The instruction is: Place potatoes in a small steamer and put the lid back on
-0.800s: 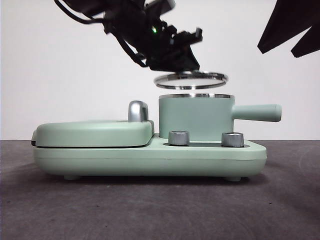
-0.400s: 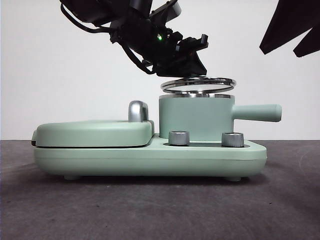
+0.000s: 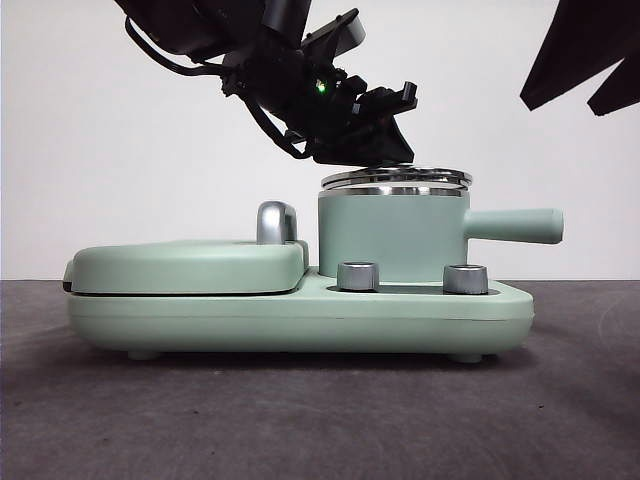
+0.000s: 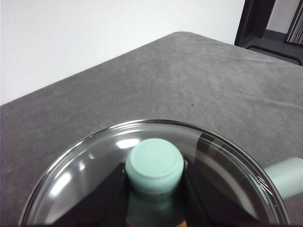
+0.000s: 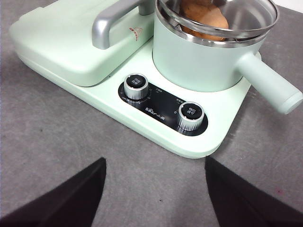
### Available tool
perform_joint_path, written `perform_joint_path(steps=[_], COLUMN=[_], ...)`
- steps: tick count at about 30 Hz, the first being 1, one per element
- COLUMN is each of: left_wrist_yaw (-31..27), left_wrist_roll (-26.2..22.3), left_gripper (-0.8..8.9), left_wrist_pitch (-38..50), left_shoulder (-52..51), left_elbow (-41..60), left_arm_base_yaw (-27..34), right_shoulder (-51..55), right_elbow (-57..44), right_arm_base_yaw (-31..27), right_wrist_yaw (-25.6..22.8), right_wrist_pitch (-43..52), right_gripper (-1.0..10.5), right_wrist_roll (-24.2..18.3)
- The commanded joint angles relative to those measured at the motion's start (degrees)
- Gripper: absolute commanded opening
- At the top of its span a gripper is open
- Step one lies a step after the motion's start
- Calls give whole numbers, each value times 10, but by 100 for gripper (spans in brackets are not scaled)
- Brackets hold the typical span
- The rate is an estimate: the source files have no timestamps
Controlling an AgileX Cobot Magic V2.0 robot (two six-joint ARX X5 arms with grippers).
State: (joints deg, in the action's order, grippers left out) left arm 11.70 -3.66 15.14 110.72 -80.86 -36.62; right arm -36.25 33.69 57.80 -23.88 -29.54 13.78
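The left gripper (image 4: 154, 198) clamps the lid (image 3: 396, 178) knob atop the small steamer (image 3: 390, 235), potato (image 5: 203, 14) half-hidden; right gripper (image 5: 154, 189) spread apart.

One green pot (image 3: 390, 235) with one side handle (image 3: 512, 225). One glass lid (image 3: 396, 178) with one green knob (image 4: 154, 164). One potato (image 5: 204, 13) under the glass. Two steel dials (image 5: 136, 86) on the base. One flat griddle cover (image 3: 185, 265) with one steel handle (image 5: 113, 19). Two grippers, left (image 4: 154, 196) and right (image 5: 154, 194).
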Motion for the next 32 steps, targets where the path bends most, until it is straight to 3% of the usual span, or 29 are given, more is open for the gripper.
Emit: perform_joint_path(steps=[1, 22, 32], left_wrist_yaw=[1, -29, -28], left_wrist_roll=[-9, -31, 6], left_gripper=[14, 14, 14], left_wrist_pitch=[5, -38, -46], left_shoulder=[8, 7, 7], left_elbow=[-21, -21, -22], left_arm_base_yaw=[-5, -5, -8], right_shoulder=[-3, -3, -3], right_elbow=[4, 4, 4], right_arm_base_yaw=[7, 7, 7], right_wrist_yaw=[-2, -2, -2], right_wrist_pitch=[3, 2, -8], right_gripper=[330, 330, 330], right_wrist_roll=[5, 5, 6])
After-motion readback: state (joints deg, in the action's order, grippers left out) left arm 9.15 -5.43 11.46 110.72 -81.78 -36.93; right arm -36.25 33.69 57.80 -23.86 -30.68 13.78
